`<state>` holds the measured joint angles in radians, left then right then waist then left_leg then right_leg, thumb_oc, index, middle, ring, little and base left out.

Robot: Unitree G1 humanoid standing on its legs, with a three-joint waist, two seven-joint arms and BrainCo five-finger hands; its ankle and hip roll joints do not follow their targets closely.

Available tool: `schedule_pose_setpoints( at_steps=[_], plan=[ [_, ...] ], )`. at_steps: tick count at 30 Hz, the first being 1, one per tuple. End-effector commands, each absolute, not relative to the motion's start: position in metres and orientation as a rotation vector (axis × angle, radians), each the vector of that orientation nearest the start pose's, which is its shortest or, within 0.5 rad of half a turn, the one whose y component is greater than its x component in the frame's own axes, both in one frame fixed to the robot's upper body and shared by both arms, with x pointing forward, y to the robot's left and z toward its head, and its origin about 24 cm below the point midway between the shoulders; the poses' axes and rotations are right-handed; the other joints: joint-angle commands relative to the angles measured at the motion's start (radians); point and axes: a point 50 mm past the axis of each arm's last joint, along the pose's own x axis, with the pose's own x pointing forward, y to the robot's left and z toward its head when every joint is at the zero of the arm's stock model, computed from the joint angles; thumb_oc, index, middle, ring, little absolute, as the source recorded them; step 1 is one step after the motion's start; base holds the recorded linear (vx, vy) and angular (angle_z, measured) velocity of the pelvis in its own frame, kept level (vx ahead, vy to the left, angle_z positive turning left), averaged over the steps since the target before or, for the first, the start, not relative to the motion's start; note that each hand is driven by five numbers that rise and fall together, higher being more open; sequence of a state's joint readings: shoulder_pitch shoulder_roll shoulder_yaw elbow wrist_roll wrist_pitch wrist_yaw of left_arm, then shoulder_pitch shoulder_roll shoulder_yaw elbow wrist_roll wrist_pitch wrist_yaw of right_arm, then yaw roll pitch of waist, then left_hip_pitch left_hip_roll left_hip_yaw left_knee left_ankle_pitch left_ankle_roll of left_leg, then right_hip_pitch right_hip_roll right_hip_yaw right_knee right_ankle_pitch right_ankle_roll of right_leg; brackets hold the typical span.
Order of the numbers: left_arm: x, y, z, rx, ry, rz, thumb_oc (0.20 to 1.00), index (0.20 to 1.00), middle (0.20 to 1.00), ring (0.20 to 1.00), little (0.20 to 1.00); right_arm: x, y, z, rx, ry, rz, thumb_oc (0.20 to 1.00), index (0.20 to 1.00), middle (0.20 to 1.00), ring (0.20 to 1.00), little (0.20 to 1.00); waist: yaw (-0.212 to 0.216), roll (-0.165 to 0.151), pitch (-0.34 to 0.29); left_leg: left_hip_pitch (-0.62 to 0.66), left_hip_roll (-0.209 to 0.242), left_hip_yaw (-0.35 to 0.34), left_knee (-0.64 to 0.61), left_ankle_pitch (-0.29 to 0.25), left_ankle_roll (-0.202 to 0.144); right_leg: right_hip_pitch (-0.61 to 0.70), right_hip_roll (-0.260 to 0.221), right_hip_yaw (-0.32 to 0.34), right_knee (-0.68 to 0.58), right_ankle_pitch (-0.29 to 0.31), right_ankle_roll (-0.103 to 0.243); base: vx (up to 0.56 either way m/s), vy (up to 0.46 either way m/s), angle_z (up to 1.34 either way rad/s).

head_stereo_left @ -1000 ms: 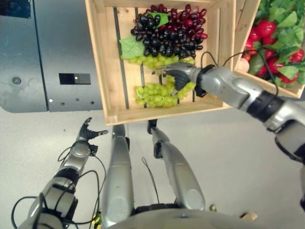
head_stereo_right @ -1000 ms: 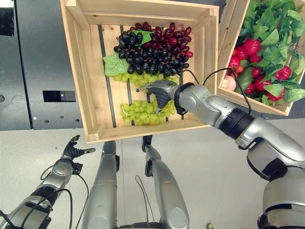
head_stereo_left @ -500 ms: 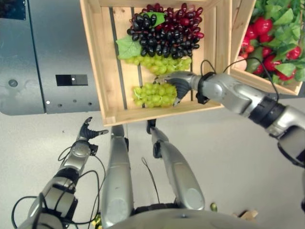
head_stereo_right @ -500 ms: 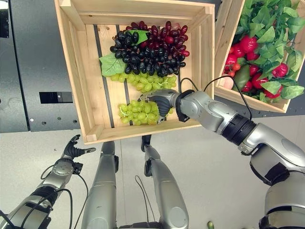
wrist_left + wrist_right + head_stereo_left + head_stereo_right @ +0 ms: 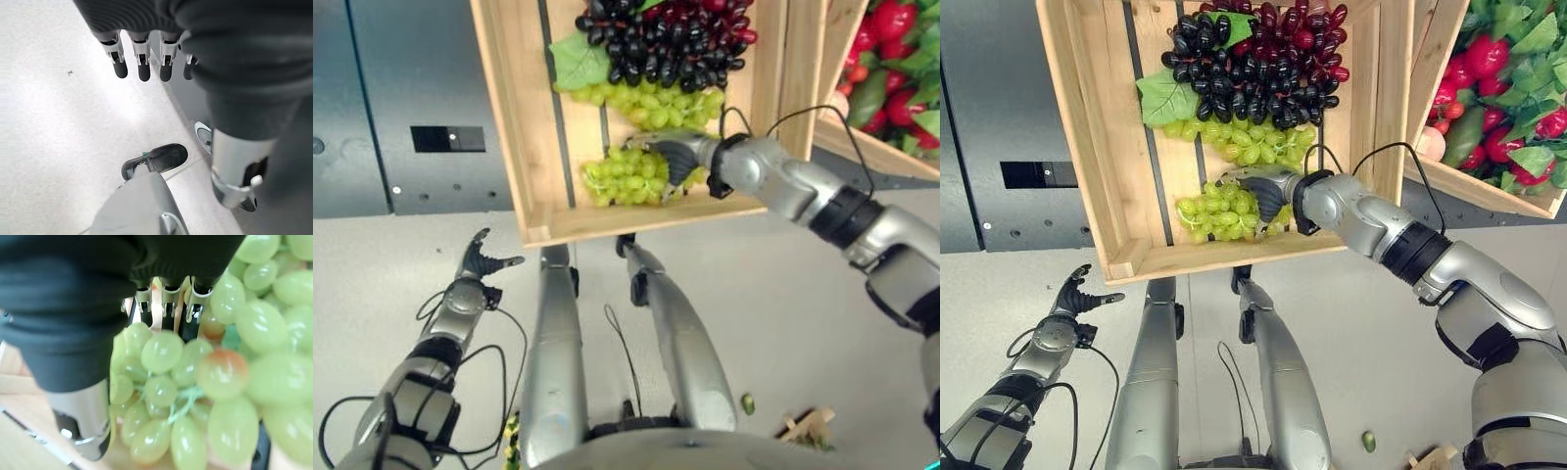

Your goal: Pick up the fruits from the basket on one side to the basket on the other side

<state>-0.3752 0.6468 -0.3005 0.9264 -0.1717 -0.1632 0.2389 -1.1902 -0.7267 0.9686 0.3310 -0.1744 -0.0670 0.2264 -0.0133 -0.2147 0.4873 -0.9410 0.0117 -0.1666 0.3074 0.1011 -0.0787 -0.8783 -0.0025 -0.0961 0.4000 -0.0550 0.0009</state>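
Right eye view | right robot hand [image 5: 1268, 194] on green grapes [image 5: 1214, 215] | wooden crate [image 5: 1087, 147]

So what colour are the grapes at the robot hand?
Light green grapes, clearest in the right wrist view.

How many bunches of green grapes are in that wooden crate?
2. One bunch of green grapes lies just below the dark grapes in the wooden crate; the other bunch, nearer the front wall, is at the open right hand. More may be hidden.
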Motion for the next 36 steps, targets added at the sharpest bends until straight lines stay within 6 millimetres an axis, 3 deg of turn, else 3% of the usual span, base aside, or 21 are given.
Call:
schedule_pose_setpoints(
  at_steps=[1, 9, 16, 17, 19, 36],
  plan=[
    [0.281, 0.322, 0.013, 0.606, 0.317, 0.340, 1.000, 1.000, 1.000, 1.000, 1.000, 0.364, -0.093, 0.234, -1.409, -0.494, 0.611, 1.000, 1.000, 1.000, 1.000, 1.000, 0.017, 0.008, 0.033, -0.066, 0.015, -0.020, 0.162, -0.106, 0.004, -0.033, -0.048, 0.025, 0.104, -0.029, 0.102, -0.01, -0.026, 0.10],
    [0.279, 0.325, 0.015, 0.613, 0.308, 0.341, 1.000, 1.000, 1.000, 1.000, 1.000, 0.363, -0.092, 0.236, -1.387, -0.515, 0.594, 1.000, 1.000, 1.000, 1.000, 1.000, 0.020, 0.027, 0.033, -0.149, 0.014, -0.036, 0.232, -0.127, 0.008, -0.125, -0.053, 0.019, 0.195, -0.062, 0.092, 0.01, -0.012, -0.02],
    [0.277, 0.323, 0.012, 0.606, 0.315, 0.344, 1.000, 1.000, 1.000, 1.000, 1.000, 0.363, -0.091, 0.239, -1.394, -0.527, 0.577, 1.000, 1.000, 1.000, 1.000, 1.000, 0.021, 0.036, 0.033, -0.166, 0.014, -0.038, 0.227, -0.125, 0.007, -0.141, -0.059, 0.016, 0.194, -0.068, 0.090, 0.01, -0.010, 0.02],
    [0.278, 0.322, 0.013, 0.605, 0.311, 0.343, 1.000, 1.000, 1.000, 1.000, 1.000, 0.363, -0.091, 0.240, -1.394, -0.531, 0.575, 0.959, 0.959, 0.959, 0.959, 0.959, 0.022, 0.037, 0.033, -0.165, 0.014, -0.038, 0.223, -0.124, 0.008, -0.142, -0.059, 0.016, 0.192, -0.067, 0.090, 0.00, 0.000, 0.00],
    [0.278, 0.323, 0.013, 0.607, 0.311, 0.347, 1.000, 1.000, 1.000, 1.000, 1.000, 0.363, -0.090, 0.240, -1.393, -0.536, 0.572, 0.200, 0.200, 0.200, 0.200, 0.200, 0.020, 0.038, 0.033, -0.164, 0.014, -0.038, 0.218, -0.121, 0.008, -0.142, -0.060, 0.017, 0.187, -0.065, 0.090, 0.00, 0.000, 0.00],
    [0.282, 0.322, 0.017, 0.615, 0.295, 0.349, 1.000, 1.000, 1.000, 1.000, 1.000, 0.363, -0.083, 0.242, -1.386, -0.558, 0.577, 0.200, 0.200, 0.200, 0.200, 0.200, 0.020, 0.045, 0.033, -0.143, 0.012, -0.023, 0.174, -0.101, 0.010, -0.130, -0.062, 0.029, 0.134, -0.038, 0.095, 0.00, 0.003, 0.00]
  ],
)
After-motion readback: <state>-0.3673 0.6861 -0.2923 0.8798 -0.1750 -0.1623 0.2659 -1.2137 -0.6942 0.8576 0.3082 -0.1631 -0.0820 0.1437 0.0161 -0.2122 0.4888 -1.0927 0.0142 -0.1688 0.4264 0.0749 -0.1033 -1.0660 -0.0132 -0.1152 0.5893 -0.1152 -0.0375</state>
